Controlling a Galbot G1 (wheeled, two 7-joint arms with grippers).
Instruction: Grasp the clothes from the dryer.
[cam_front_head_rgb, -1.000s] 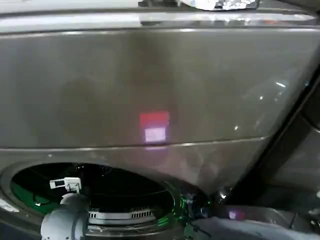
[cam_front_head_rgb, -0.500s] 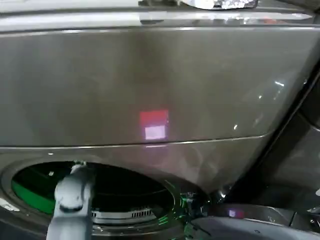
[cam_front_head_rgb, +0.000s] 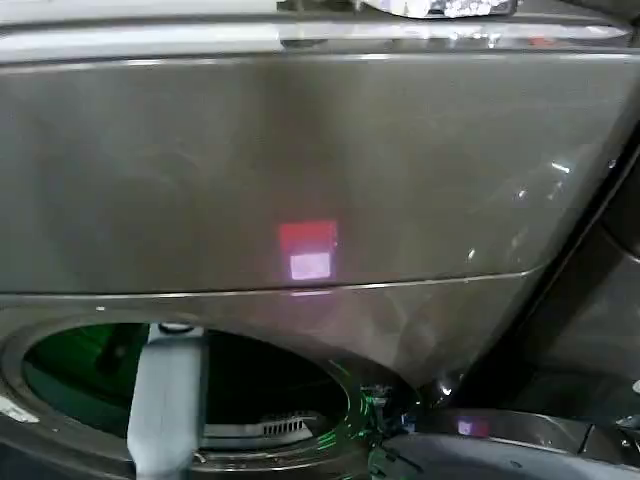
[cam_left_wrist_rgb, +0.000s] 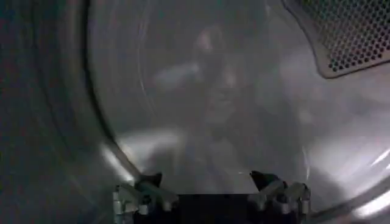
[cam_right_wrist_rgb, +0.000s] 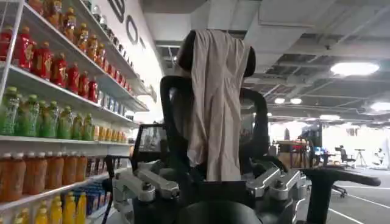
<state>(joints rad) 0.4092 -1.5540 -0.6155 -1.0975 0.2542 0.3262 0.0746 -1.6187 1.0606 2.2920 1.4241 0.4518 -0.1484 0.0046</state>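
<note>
The dryer (cam_front_head_rgb: 320, 170) is a bronze-grey front-loader whose round porthole (cam_front_head_rgb: 260, 375) opens at the lower left of the head view. My left arm (cam_front_head_rgb: 165, 410) reaches through that opening into the dark drum. In the left wrist view my left gripper (cam_left_wrist_rgb: 206, 178) is open inside the drum, with nothing between its fingers and the smooth curved drum wall (cam_left_wrist_rgb: 183, 109) ahead. The view inside is smeared, and I cannot make out the clothes there. My right gripper (cam_right_wrist_rgb: 204, 176) is open and empty, facing away from the dryer into the room.
A perforated panel (cam_left_wrist_rgb: 353, 30) sits on the drum's back wall. The porthole rim (cam_front_head_rgb: 345, 385) rings my left arm with room to spare. The right wrist view shows a black chair (cam_right_wrist_rgb: 213, 122) draped with a beige cloth and shelves of bottles (cam_right_wrist_rgb: 49, 122). My right arm (cam_front_head_rgb: 500, 455) rests low beside the dryer.
My left arm has swung upright and pushed deeper through the porthole into the drum; its labelled wrist has gone inside. The right arm has barely moved.
</note>
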